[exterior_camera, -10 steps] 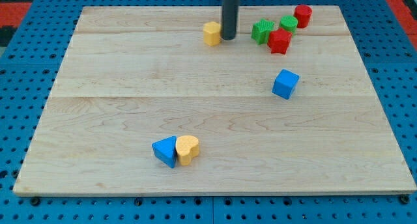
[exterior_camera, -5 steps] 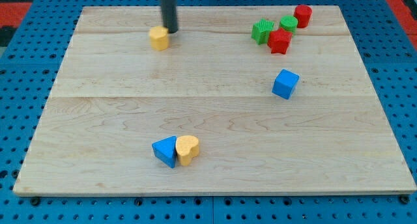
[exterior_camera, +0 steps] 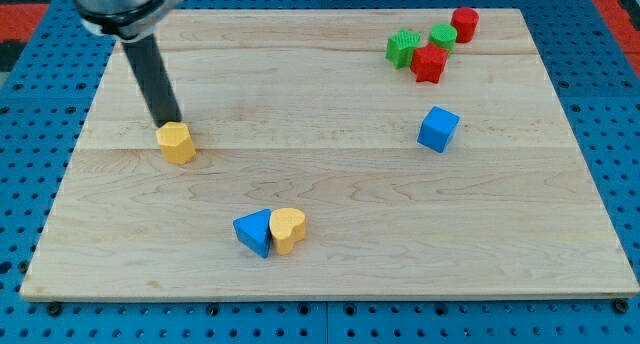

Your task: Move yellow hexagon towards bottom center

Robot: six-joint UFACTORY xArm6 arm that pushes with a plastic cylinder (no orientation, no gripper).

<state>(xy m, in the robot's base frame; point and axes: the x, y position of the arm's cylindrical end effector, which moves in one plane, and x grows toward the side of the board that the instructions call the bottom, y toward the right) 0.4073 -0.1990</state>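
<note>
The yellow hexagon (exterior_camera: 176, 143) lies at the board's left side, about mid-height. My tip (exterior_camera: 165, 124) touches its upper left edge, and the dark rod rises from there toward the view's top left. A yellow heart (exterior_camera: 288, 229) and a blue triangle (exterior_camera: 254, 231) sit touching each other near the bottom centre, to the lower right of the hexagon.
A blue cube (exterior_camera: 438, 129) lies right of centre. At the top right sit a green star (exterior_camera: 402, 48), a red star-like block (exterior_camera: 429, 63), a green cylinder (exterior_camera: 443, 36) and a red cylinder (exterior_camera: 465, 24). The wooden board (exterior_camera: 330, 274) lies on a blue pegboard.
My tip has pushed the yellow hexagon from the top centre leftward and then down to the board's left side. The other blocks have not moved.
</note>
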